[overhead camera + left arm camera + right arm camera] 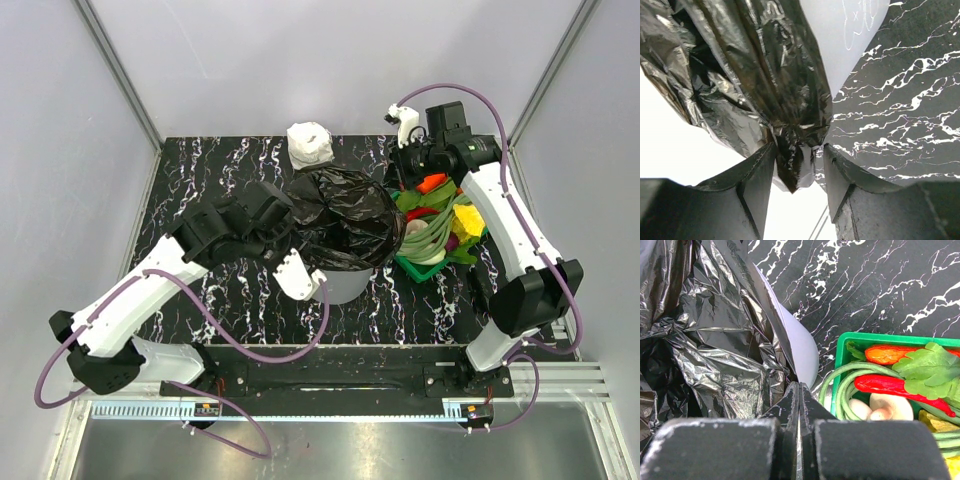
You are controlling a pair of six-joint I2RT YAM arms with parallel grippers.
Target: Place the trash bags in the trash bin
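Trash bag (345, 215) drapes over trash bin (348, 287). Left gripper (799, 148) part open, film between jaws. Right gripper (799, 386) closed at bag's right edge.

Overhead camera looks straight down; both wrist cameras closely share the trash bags (715, 340).

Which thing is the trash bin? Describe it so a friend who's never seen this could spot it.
At the middle of the black marbled table a glossy black trash bag is heaped. The trash bin stands under it, wall showing at the near side only. Unlike the green basket to its right and the white bundle behind, it is plain, round, light grey.
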